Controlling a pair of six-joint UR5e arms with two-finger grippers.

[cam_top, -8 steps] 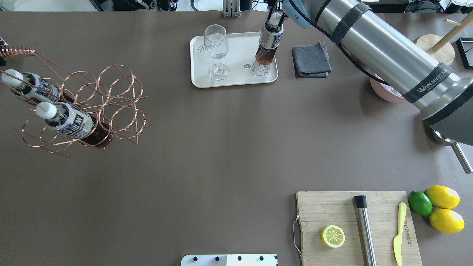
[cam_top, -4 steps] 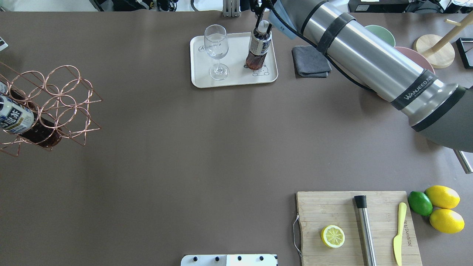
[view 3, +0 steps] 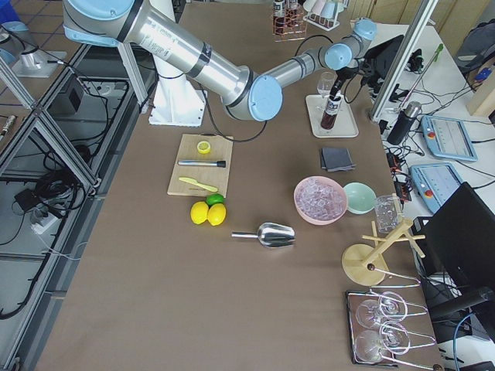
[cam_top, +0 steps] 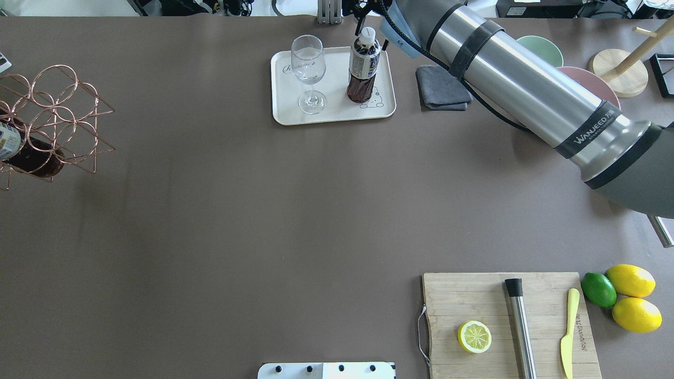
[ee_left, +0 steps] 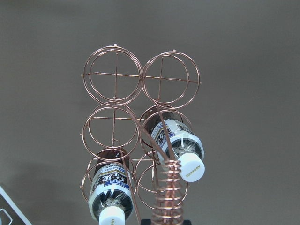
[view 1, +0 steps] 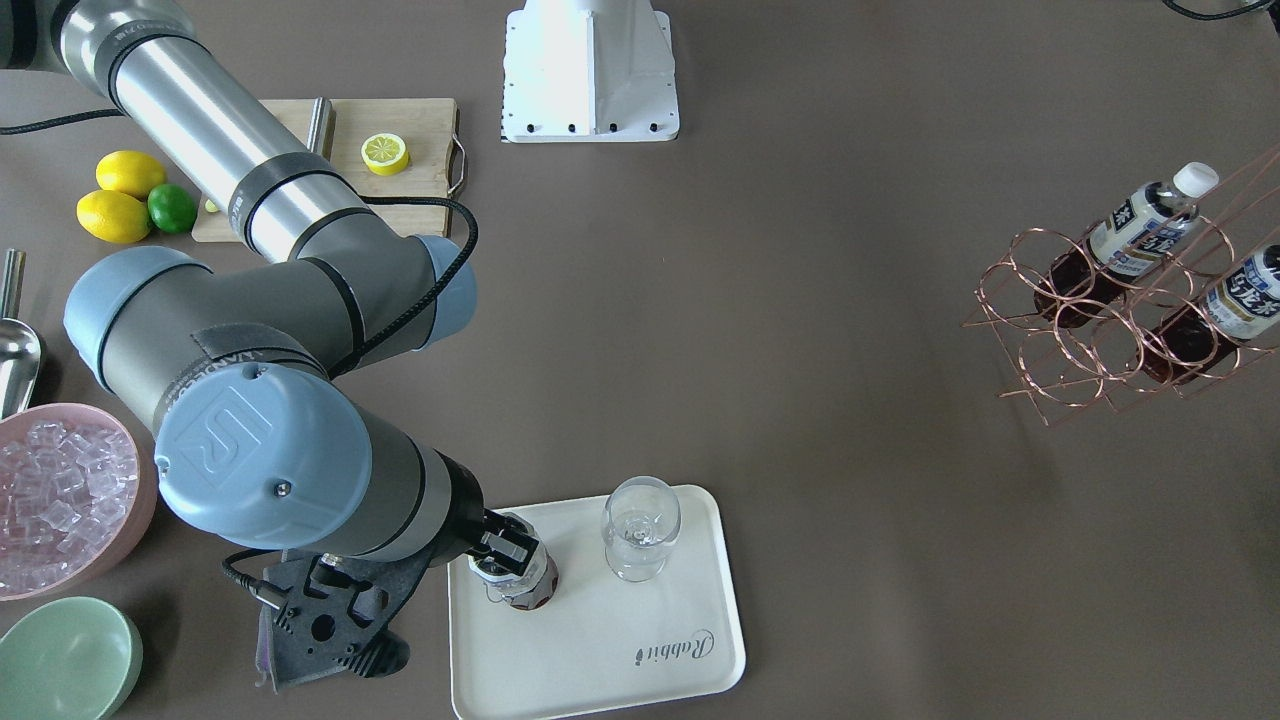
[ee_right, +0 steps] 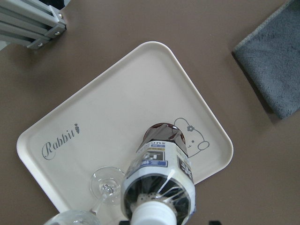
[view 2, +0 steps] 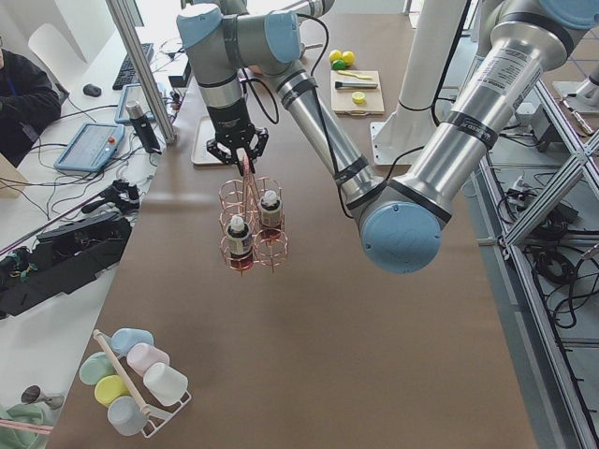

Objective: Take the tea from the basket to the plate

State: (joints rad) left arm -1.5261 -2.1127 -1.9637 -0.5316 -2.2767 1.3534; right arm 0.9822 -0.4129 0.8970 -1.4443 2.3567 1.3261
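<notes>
My right gripper (cam_top: 368, 29) is opening around the neck of a tea bottle (cam_top: 362, 68), which stands upright on the cream plate (cam_top: 337, 113) next to the bear drawing. The right wrist view shows the bottle (ee_right: 161, 164) with its base on the plate (ee_right: 108, 117). My left gripper (view 2: 241, 154) is shut on the handle of the copper wire basket (cam_top: 58, 113) and holds it off the table at the far left. Two more tea bottles (view 1: 1140, 230) (view 1: 1240, 295) lean in its rings.
A wine glass (cam_top: 308, 71) stands on the plate, left of the bottle. A grey cloth (cam_top: 442, 87) lies right of the plate. A pink bowl of ice (view 1: 60, 495) and a green bowl (view 1: 65, 655) are near it. A cutting board (cam_top: 505, 321) and lemons (cam_top: 632, 295) are front right.
My right gripper has moved the tea bottle left over the plate and brought it upright. My left gripper has carried the basket further left, partly out of the overhead view.
</notes>
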